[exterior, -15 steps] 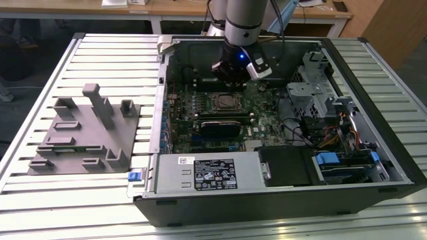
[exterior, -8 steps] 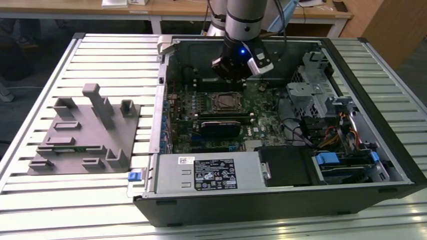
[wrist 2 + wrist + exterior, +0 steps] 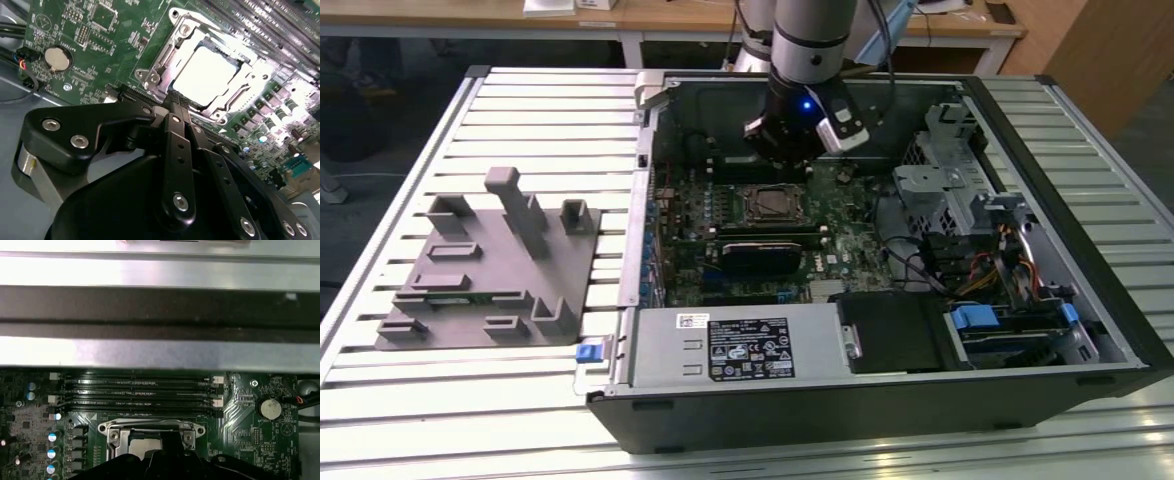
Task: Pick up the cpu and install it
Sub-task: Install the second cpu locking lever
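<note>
The cpu (image 3: 207, 72) is a pale silver-white square lying flat inside the metal-rimmed socket frame (image 3: 165, 55) on the green motherboard (image 3: 90, 30). In the first wrist view a part of the cpu (image 3: 136, 442) shows within the socket frame (image 3: 150, 429). My gripper (image 3: 172, 100) hangs just beside and above the socket, its black fingers drawn together and shut on nothing. In the exterior view the gripper (image 3: 785, 158) hovers inside the open computer case, just behind the socket (image 3: 774, 203).
The open black case (image 3: 1067, 330) lies on a slatted metal table (image 3: 480, 400). A grey plastic fixture (image 3: 494, 260) stands at the exterior view's left. A power supply (image 3: 734, 345), drive cage (image 3: 947, 180), memory slots (image 3: 140, 390) and a coin battery (image 3: 270, 407) surround the socket.
</note>
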### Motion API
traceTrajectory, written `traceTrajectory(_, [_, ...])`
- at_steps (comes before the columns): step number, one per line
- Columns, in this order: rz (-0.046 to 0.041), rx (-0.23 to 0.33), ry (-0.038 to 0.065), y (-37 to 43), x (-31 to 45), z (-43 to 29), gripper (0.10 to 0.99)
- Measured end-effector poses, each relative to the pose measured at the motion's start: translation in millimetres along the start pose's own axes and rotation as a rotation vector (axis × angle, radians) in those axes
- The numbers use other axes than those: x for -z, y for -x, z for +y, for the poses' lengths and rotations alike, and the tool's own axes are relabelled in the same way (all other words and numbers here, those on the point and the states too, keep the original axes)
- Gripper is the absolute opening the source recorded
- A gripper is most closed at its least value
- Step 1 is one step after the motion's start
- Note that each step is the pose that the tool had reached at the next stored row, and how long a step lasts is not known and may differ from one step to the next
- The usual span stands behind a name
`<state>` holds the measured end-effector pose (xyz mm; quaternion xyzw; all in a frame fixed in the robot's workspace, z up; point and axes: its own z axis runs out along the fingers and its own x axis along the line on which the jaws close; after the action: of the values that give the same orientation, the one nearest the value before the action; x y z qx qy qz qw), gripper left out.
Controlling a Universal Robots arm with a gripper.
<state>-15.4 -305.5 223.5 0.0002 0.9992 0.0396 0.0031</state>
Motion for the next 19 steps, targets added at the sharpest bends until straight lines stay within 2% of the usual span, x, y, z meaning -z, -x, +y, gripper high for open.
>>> traceTrajectory(11, [0.0000, 0.000, 0.000, 0.0, 1.5, -19.6, 0.106])
traceTrajectory(15, [0.0000, 0.000, 0.000, 0.0, 3.5, -21.3, 0.106])
traceTrajectory(19, [0.0001, 0.000, 0.000, 0.1, 10.8, -21.2, 0.106])
